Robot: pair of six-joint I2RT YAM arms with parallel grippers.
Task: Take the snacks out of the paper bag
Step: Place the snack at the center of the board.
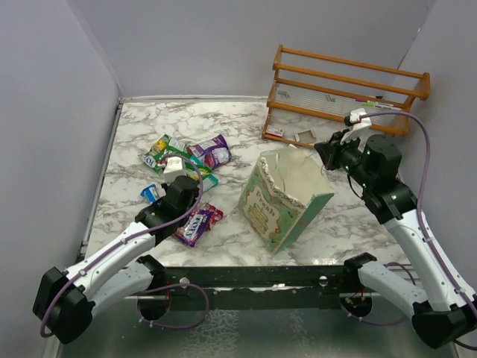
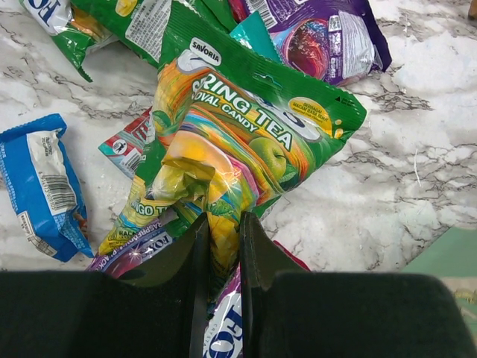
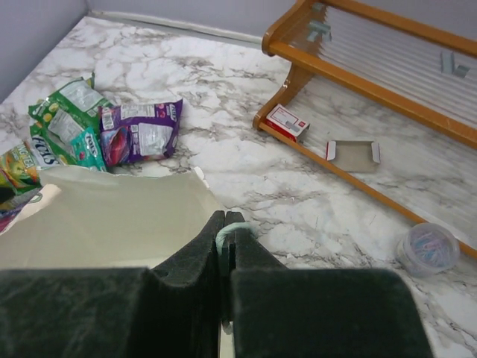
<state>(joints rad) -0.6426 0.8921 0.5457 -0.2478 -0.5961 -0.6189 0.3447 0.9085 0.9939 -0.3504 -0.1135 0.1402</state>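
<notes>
The pale mint-green paper bag (image 1: 283,198) stands mid-table with its mouth open; its white inside (image 3: 112,216) looks empty where I can see it. My right gripper (image 1: 323,155) (image 3: 227,224) is shut on the bag's thin pale handle. Several snacks (image 1: 186,153) lie on the marble left of the bag. My left gripper (image 1: 185,183) (image 2: 222,224) is shut on the bottom edge of a green candy packet (image 2: 238,127), above a purple packet (image 2: 223,328). Another purple packet (image 2: 320,37) and a blue packet (image 2: 41,186) lie nearby.
A wooden slatted rack (image 1: 343,89) (image 3: 358,67) stands at the back right, with small white-and-red cards (image 3: 287,121) and a small clear tub (image 3: 428,246) by its base. Grey walls close in the table on the left, back and right.
</notes>
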